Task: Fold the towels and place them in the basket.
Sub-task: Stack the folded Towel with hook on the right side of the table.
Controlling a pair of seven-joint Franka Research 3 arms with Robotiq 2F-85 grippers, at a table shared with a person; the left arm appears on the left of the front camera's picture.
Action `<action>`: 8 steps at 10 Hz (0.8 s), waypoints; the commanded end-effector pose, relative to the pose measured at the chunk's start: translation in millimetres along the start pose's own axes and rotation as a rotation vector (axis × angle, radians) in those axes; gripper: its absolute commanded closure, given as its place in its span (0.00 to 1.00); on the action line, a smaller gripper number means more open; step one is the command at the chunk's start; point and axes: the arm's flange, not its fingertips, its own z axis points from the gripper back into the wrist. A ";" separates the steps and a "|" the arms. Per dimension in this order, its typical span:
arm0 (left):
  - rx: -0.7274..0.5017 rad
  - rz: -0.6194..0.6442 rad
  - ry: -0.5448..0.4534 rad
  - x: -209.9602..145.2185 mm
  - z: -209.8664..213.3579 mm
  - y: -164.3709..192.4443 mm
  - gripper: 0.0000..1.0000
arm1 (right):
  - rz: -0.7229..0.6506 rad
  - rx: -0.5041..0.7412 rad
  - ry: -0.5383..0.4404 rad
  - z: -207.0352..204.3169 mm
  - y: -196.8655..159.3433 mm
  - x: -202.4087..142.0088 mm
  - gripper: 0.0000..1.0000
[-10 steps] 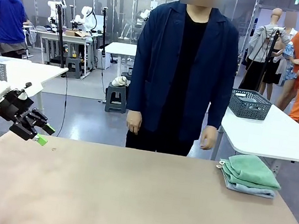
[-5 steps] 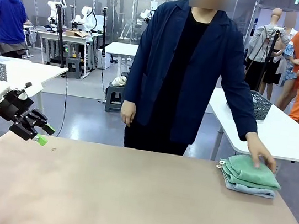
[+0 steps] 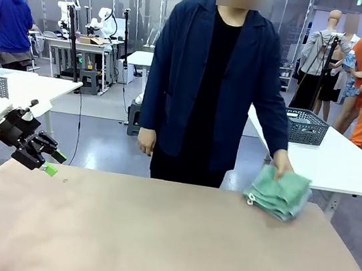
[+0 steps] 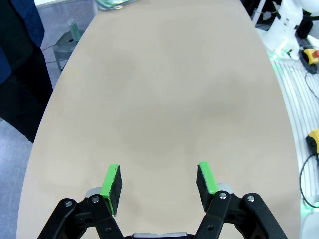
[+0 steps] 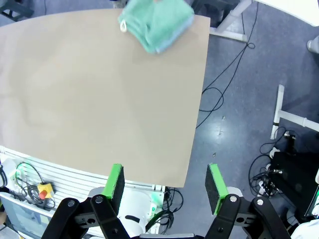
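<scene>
Tan worktop (image 3: pixel 153 239) bare beneath both jaws; lab room behind. Person's hand (image 3: pixel 282 167) grips towels (image 3: pixel 277 193), far beyond left jaws (image 3: pixel 48 159) and right jaws (image 5: pixel 164 184), both wide open, empty.

Tan table (image 3: pixel 153 239), towels (image 3: pixel 277 193) seemingly partly resting at far right edge

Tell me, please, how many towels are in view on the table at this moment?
2: a green towel stacked on a pale blue towel at the table's far right edge, under the person's hand. The blue one is mostly covered, so more could be hidden in the stack.
</scene>
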 end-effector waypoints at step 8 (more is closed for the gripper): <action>0.007 -0.001 0.005 1.2 0.0 0.0 0.23 | -0.003 -0.008 -0.001 0.0 0.3 0.3 0.18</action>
